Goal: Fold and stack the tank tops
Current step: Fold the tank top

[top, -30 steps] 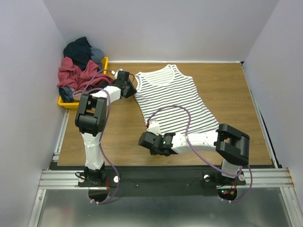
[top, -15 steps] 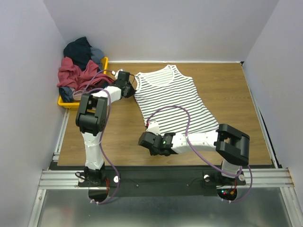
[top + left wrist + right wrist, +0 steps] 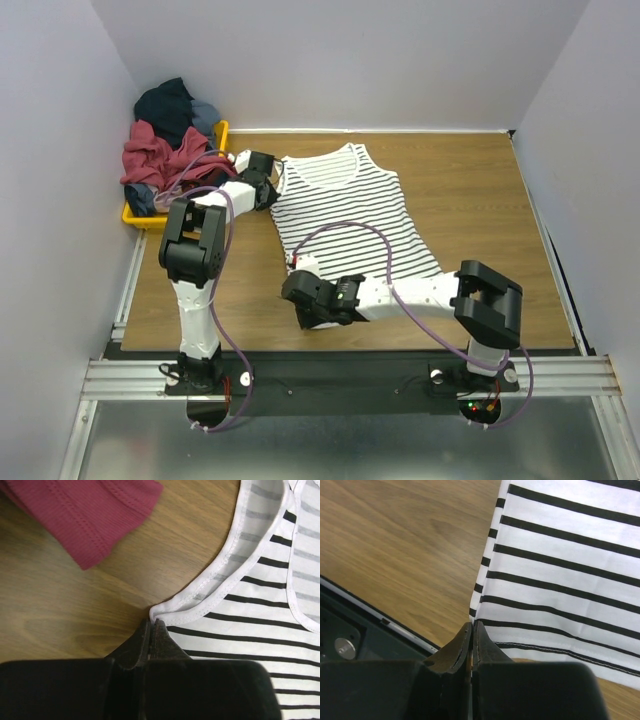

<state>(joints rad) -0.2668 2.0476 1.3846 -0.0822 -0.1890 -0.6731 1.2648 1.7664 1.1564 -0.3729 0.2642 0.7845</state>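
Note:
One tank top (image 3: 350,215), white with thin dark stripes, lies flat on the wooden table, neckline toward the far wall. My left gripper (image 3: 270,187) is shut on its left underarm corner; the left wrist view shows the tips (image 3: 153,625) pinched on the white edge at the bottom of the armhole (image 3: 200,611). My right gripper (image 3: 300,275) is shut on the near-left hem corner. In the right wrist view the closed tips (image 3: 472,625) meet the striped cloth (image 3: 560,565) at that corner.
A yellow tray (image 3: 222,135) at the far left holds a heap of maroon, dark and blue clothes (image 3: 160,150). A maroon cloth (image 3: 95,515) hangs onto the table close to my left gripper. The table's near edge and metal rail (image 3: 370,615) lie just behind my right gripper.
My left gripper has closed on the underarm corner. Both grippers and the striped top have shifted to the left across the table.

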